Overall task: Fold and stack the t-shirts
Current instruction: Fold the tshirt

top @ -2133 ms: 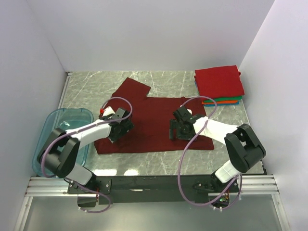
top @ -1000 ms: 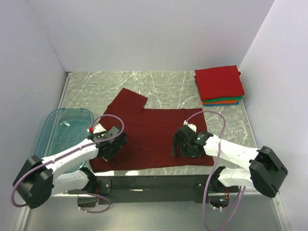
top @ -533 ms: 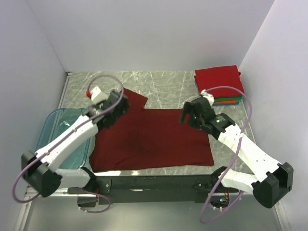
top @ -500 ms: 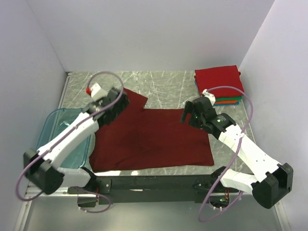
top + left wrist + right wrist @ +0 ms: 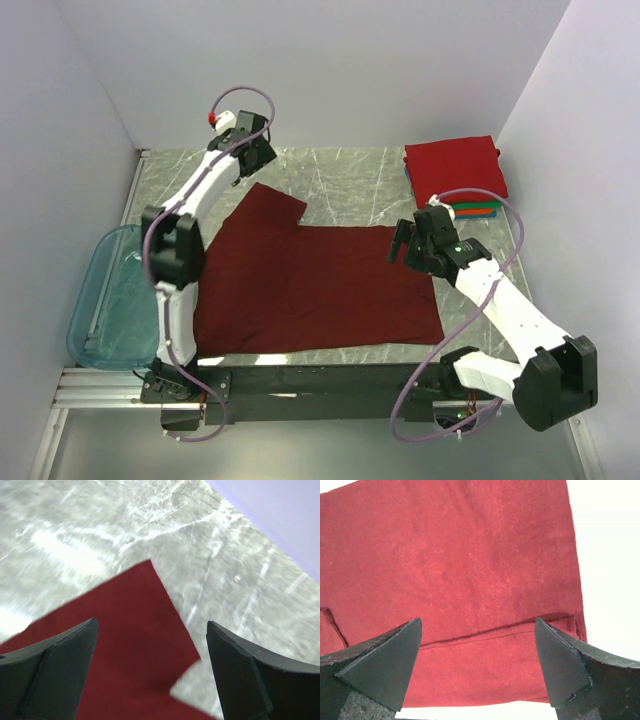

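A dark maroon t-shirt (image 5: 310, 285) lies spread flat in the middle of the table, one sleeve (image 5: 272, 200) pointing to the far left. My left gripper (image 5: 257, 160) hangs open above and behind that sleeve; in the left wrist view the sleeve (image 5: 125, 645) lies between and below the open gripper (image 5: 151, 623), untouched. My right gripper (image 5: 405, 245) is open over the shirt's far right corner. In the right wrist view the cloth (image 5: 470, 555) with a hem line fills the space under the gripper (image 5: 477, 621). Folded t-shirts (image 5: 455, 170) are stacked at the far right, bright red on top.
A translucent teal bin (image 5: 105, 300) sits at the left edge of the table, beside the left arm's base. Green, orange and blue edges (image 5: 470, 210) show under the stack's red top. White walls close in the far, left and right sides.
The left arm has swung from the shirt's near left side up to the far left sleeve. The right gripper rose from the shirt's right side. The shirt has been pulled flatter.
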`<state>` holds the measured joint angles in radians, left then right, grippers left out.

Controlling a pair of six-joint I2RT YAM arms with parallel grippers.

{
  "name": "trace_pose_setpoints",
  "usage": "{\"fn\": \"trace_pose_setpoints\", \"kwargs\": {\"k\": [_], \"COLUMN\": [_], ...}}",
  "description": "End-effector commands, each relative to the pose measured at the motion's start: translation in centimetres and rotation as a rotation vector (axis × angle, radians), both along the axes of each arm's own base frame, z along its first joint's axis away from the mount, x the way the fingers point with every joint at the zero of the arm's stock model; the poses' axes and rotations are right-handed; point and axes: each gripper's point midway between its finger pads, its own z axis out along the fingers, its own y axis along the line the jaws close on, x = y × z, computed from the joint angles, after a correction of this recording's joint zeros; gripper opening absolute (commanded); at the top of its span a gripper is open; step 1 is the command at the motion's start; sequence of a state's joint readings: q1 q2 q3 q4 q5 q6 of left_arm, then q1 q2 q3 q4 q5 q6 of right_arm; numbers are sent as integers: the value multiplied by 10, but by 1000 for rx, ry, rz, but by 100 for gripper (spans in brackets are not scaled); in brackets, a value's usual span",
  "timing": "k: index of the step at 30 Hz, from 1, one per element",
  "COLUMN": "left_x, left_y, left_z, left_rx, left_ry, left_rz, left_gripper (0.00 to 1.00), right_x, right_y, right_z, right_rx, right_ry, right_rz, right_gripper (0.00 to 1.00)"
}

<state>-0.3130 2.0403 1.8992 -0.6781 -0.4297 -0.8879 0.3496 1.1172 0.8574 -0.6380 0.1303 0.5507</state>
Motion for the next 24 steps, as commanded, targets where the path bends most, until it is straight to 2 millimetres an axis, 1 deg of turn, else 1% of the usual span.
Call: {"fn": "trace_pose_setpoints", "kwargs": {"k": [1,2,4,5,6,7,8,9,10,11,13,14,15,16,19,22,24], "left_x": [21,34,46,54,60,64,69,72,76,77,77,79,78,76,69,64,60], "left_y": [4,1,2,-1,-1,0,-4,-5,-7,-8,-5,-4,-2,-2,-1,-3,0], "left_z": [-14,-23,-32,-44,-49,-54,-65,-70,-78,-83,-91,-97,-101,-105,-122,-135,-141], "left_rx": [49,65,74,86,85,93,90,93,104,105,128,136,147,151,155,157,164], "left_ry": [55,60,61,69,64,64,72,72,81,91,114,122,132,143,198,244,269], "left_rz": [-65,-89,-96,-120,-124,-136,-158,-168,-184,-190,-191,-191,-188,-195,-204,-228,-227], "left_gripper": [95,95,94,94,94,91,89,88,83,80,77,72,70,66,59,59,57], "right_x": [11,11,12,12,12,12,12,11,12,11,12,12,12,12,12,13,13], "right_y": [4,5,5,7,8,7,7,7,6,5,5,4,4,4,3,4,4], "right_z": [-6,-9,-13,-17,-19,-20,-20,-23,-22,-23,-22,-22,-23,-23,-25,-27,-28], "right_rx": [18,22,27,31,33,31,34,32,31,33,35,35,35,34,36,38,38], "right_ry": [-13,-6,6,23,32,37,36,42,38,42,38,38,38,38,43,53,53], "right_rz": [38,44,52,62,66,66,66,67,64,63,63,63,63,64,58,57,58], "right_gripper": [100,100,100,100,100,100,100,100,100,100,100,100,100,100,100,100,100]}}
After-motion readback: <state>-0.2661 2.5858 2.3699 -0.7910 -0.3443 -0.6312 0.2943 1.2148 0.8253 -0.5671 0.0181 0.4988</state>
